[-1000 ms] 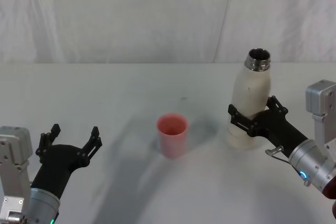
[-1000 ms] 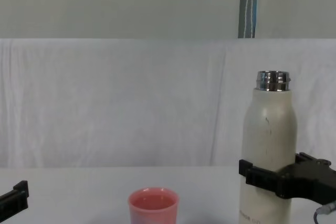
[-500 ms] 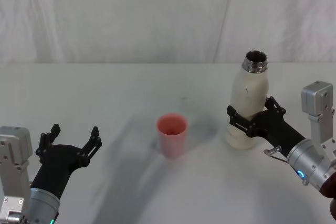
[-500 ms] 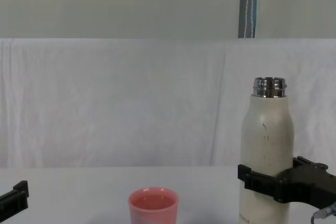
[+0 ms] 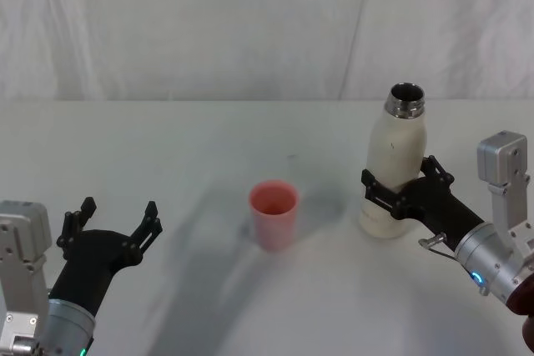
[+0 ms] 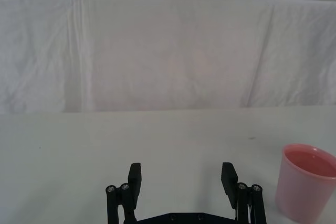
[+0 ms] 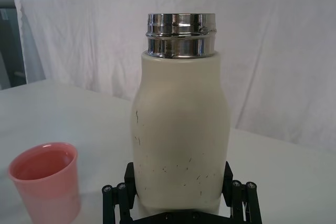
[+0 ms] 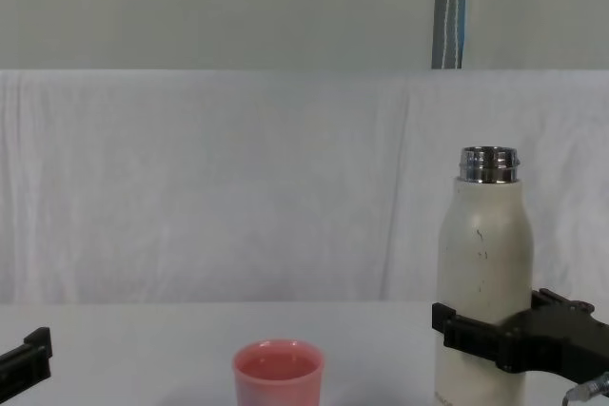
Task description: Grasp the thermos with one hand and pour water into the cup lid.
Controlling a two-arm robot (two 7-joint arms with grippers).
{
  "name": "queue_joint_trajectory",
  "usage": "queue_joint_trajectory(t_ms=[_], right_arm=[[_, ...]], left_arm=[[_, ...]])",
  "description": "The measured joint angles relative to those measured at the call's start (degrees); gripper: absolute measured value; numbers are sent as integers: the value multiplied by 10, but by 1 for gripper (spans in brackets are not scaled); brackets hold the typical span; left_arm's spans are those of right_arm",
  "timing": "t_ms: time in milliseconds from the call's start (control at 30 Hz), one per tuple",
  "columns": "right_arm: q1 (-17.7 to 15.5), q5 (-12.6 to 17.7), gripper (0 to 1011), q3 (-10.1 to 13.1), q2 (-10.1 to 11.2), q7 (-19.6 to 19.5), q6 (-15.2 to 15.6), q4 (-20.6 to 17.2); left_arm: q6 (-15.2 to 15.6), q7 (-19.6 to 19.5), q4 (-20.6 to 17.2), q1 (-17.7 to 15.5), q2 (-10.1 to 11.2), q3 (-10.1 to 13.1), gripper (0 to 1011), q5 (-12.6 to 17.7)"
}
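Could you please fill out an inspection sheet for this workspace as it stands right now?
Surface: white table, bare apart from the job's things.
Thermos: cream-white thermos upright, cap off, steel neck open.
Cup lid: pink cup lid upright at the table's middle, apart from the thermos.
Clutter: nothing seen.
Right gripper: clamped around the thermos's lower body.
Left gripper: open, idle at the near left.
Cables: a thin wire loop at the right wrist.
Surroundings: white cloth backdrop.

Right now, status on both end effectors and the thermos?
Right end effector clamped on thermos, upright, neck open. Left end effector open, parked near-left above table. Cup lid left of thermos, path between unobstructed.
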Motion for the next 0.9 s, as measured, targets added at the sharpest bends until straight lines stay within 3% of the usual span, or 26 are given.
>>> queue_joint_trajectory(t_ms=[900], right_arm=[[6,-9,950,-1,-5,0,-5,15]], left_arm=[[0,0,0,0,0,0,1001,0]])
